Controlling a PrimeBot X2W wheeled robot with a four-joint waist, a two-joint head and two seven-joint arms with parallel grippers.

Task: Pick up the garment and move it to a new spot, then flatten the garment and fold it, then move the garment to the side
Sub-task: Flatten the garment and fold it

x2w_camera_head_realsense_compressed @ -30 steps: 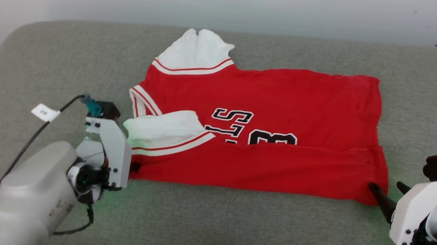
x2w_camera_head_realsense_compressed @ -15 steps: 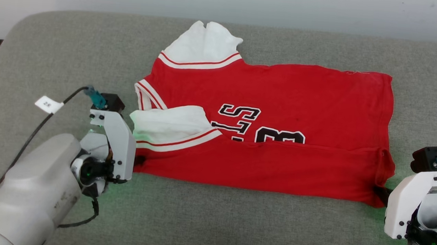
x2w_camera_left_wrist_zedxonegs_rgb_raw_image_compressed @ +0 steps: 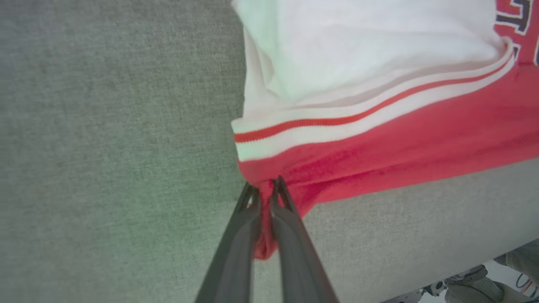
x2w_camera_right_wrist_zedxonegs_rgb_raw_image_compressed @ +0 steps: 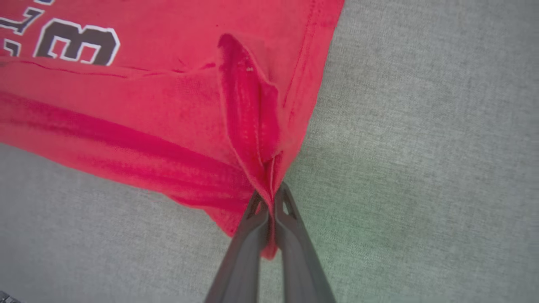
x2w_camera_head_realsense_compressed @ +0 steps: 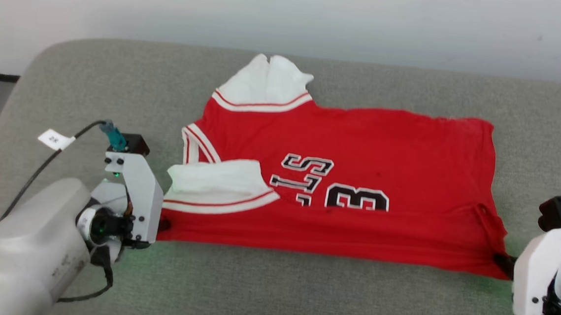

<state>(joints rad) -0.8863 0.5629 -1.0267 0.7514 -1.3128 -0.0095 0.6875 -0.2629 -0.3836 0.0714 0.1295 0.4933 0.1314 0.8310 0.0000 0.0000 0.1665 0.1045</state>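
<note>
Right tool [x2w_camera_right_wrist_zedxonegs_rgb_raw_image_compressed: 271, 193], open beside near right corner a second ago, now pinched shut on that corner of garment [x2w_camera_head_realsense_compressed: 360, 148]; cloth puckers into ridge at tips. Left tool [x2w_camera_left_wrist_zedxonegs_rgb_raw_image_compressed: 265, 191] stays clamped on near left corner, just below folded-in white sleeve [x2w_camera_head_realsense_compressed: 219, 185]. Garment lies on grey desk [x2w_camera_head_realsense_compressed: 300, 292], near strip folded over number print, far sleeve [x2w_camera_head_realsense_compressed: 266, 85] spread. Both near corners held: likely ready for next fold.

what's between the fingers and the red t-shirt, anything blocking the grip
Nothing visible. The left gripper is shut on the red T-shirt at its sleeve-side near corner, the right gripper at its hem-side near corner, with fabric pinched directly in each grip.
</note>
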